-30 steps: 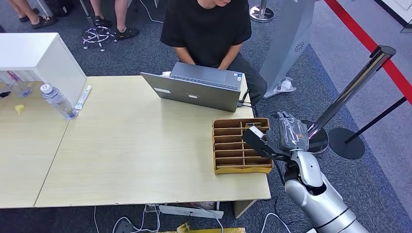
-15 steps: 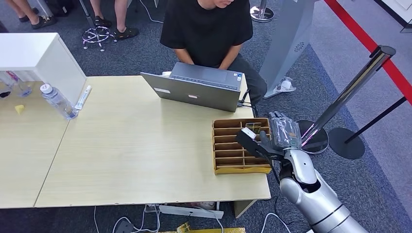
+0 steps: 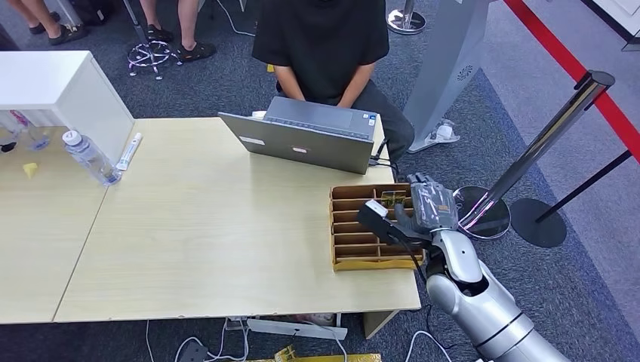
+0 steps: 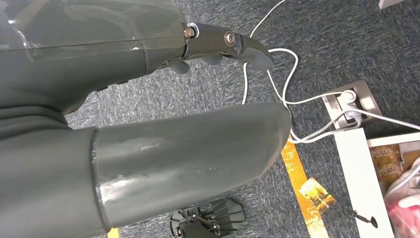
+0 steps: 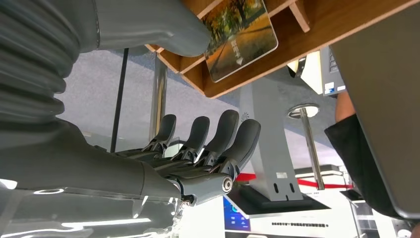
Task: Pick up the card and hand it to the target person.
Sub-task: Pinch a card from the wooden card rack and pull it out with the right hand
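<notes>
The card [image 5: 240,37], printed with autumn trees, stands in a far slot of the brown divider box [image 3: 336,226] at the table's right end, and shows as a small patch [image 3: 393,197] in the head view. My right hand [image 3: 417,213] hovers over the box's right side, fingers [image 5: 213,144] spread and holding nothing. Its thumb [image 5: 148,25] lies close beside the card; whether it touches is unclear. The person [image 3: 321,38] in a black shirt sits behind the laptop [image 3: 302,139]. My left hand [image 4: 124,64] hangs over the carpet with nothing in it, fingers apart.
A water bottle [image 3: 89,157], a marker [image 3: 129,151] and a white box [image 3: 60,90] sit at the table's far left. A chrome stanchion [image 3: 543,143] with a round base [image 3: 537,222] stands just right of my arm. Cables [image 4: 277,74] run across the floor.
My right hand has moved left over the divider box, closer to the card's slot. The person has leaned back a little.
</notes>
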Robot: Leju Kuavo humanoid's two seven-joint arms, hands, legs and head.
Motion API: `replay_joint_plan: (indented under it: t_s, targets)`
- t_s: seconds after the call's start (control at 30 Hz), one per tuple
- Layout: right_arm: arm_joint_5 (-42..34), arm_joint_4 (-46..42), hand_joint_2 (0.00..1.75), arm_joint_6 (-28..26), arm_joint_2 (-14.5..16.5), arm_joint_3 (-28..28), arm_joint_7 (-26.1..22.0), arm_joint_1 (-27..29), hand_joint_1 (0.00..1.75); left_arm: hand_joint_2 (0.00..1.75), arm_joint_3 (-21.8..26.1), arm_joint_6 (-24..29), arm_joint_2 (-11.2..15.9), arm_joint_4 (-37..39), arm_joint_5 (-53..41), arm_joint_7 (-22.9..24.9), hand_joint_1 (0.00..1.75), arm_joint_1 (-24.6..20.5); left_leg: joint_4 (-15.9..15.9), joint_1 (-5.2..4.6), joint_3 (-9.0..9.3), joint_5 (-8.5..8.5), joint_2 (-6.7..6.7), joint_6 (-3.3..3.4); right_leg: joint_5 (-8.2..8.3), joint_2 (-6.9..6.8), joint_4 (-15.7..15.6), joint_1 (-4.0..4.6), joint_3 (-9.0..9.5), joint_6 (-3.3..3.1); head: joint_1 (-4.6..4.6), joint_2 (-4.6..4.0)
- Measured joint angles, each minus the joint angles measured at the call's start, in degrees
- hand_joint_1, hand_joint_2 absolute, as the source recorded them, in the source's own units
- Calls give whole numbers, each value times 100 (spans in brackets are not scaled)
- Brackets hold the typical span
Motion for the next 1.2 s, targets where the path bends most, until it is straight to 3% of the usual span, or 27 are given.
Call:
replay_joint_plan:
  t_s: [1.2]
  targets:
    - [-92, 373, 175, 96, 60, 266, 61, -16, 73, 0, -2, 0, 0, 0, -17, -3, 0, -2, 0, 0, 0, 0, 0, 0, 0, 0, 0, 0, -1, 0, 0, 0]
